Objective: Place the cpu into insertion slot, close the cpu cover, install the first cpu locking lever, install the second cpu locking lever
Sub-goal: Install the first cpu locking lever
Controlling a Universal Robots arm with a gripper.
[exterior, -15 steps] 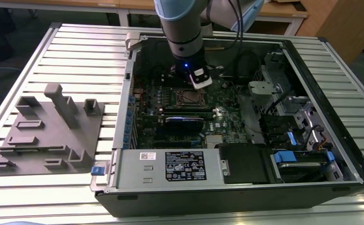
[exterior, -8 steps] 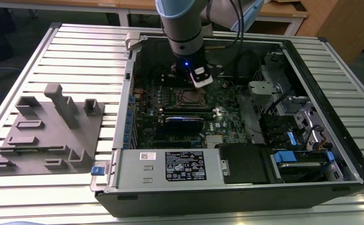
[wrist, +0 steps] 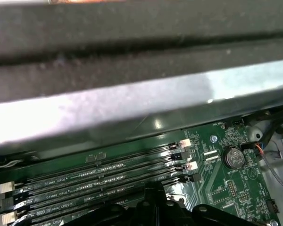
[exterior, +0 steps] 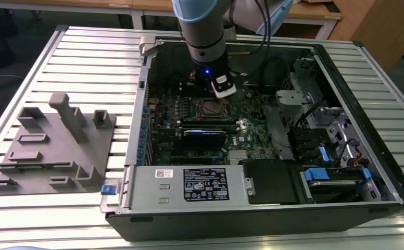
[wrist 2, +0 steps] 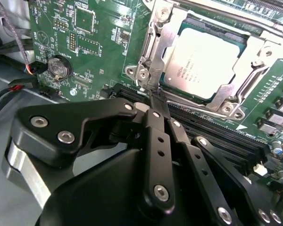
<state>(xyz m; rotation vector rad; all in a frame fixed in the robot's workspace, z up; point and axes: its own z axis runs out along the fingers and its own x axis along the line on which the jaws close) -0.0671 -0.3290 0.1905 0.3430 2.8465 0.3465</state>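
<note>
1. Where the slatted table [exterior: 84, 57] runs toward the exterior view's left, a grey fixture block [exterior: 52, 151] with upright posts lies near that edge, well apart from the open computer case [exterior: 386, 130].
2. Inside the case, the green motherboard [exterior: 188, 130] lies flat, and the gripper [exterior: 219, 89] hangs just above its far part, its fingers [wrist 2: 153, 110] pressed together with nothing between them.
3. In the second wrist view the fingertips sit at the corner of the insertion slot [wrist 2: 153, 35], touching or almost touching a thin metal lever [wrist 2: 151, 70] there.
4. The cpu [wrist 2: 203, 61] lies seated in the slot, with the cpu cover [wrist 2: 236, 89] closed down around its silver top.
5. Long black memory slots [wrist: 99, 176] run between slot and gripper.
6. A round coin battery [wrist: 232, 157] sits on the board's corner.
</note>
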